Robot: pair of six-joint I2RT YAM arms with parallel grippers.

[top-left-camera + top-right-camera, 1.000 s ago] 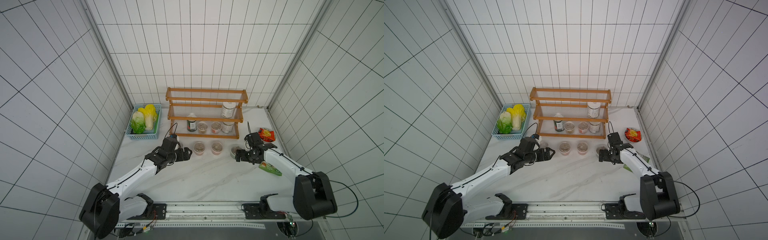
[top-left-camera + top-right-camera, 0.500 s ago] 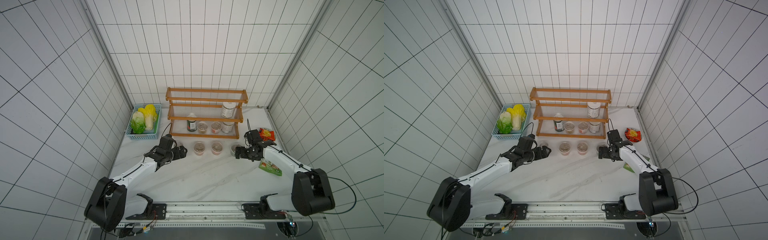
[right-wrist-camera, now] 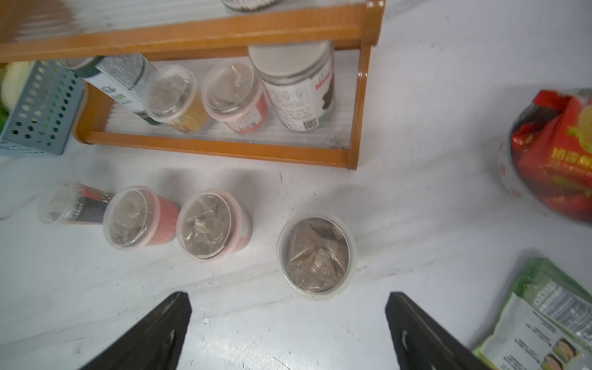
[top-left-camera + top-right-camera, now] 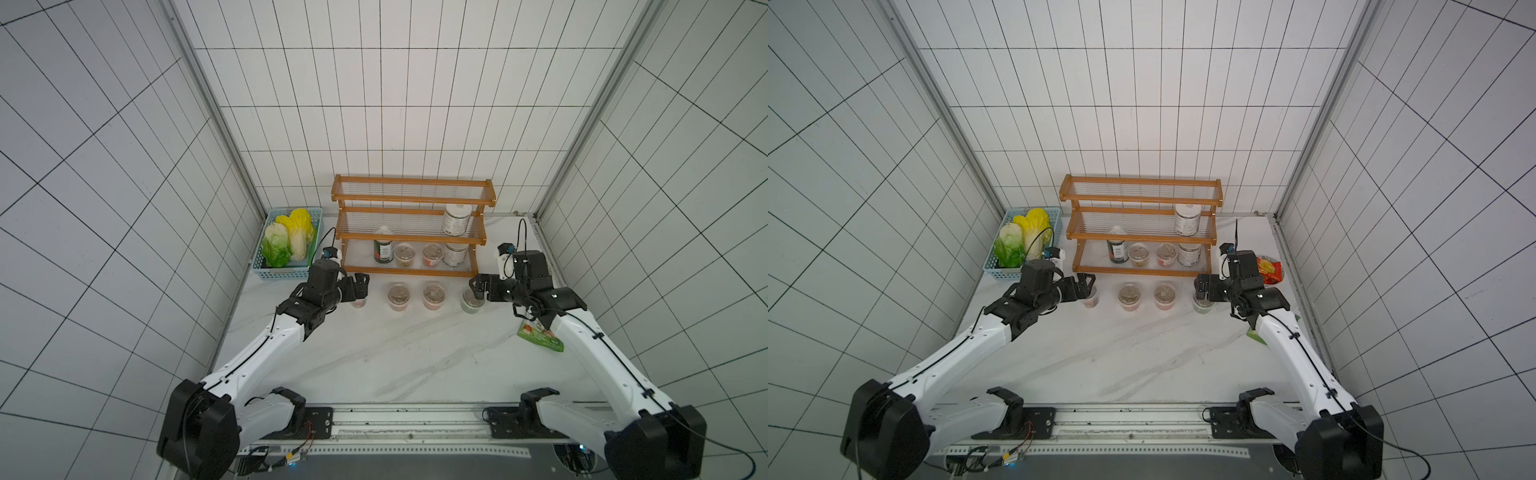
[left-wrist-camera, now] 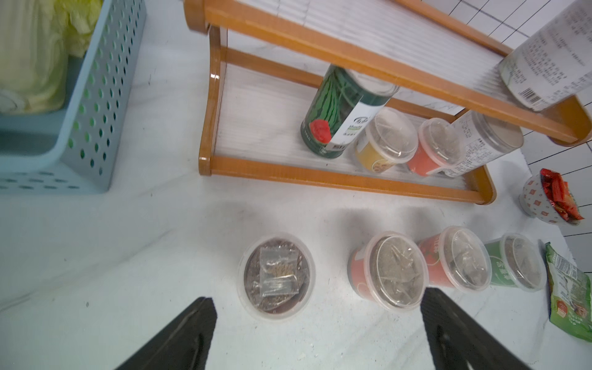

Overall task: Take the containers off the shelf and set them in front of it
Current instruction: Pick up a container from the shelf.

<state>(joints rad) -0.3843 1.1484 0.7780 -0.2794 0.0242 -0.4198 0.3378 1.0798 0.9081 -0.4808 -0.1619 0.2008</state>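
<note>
Now my grippers hang wide apart, empty: left gripper [image 4: 360, 287] over the dark cup [image 5: 276, 276] at eleven o'clock, right gripper [image 4: 478, 287] over the green cup [image 3: 317, 258] at one, both cups set on the bench [image 4: 395, 353]. Five containers [image 4: 456, 218] sit on the shelf [image 4: 409, 272] at twelve; next I must reach in there.

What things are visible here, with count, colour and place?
shelf: one, orange-brown, back of table
jars: two, white-lidded, middle tier and bottom tier
tin: one, green, bottom tier
shelf cups: two, yellow and red, bottom tier
front cups: four, before the shelf: leftmost cup dark-labelled, two red cups, green cup
basket: one, light blue, left of shelf
cabbages: few, yellow and green, in basket
bowl: one, white, red packets inside, right of shelf
snack bag: one, green, right side of table
left gripper: black, open, near leftmost cup
right gripper: black, open, near green cup
</note>
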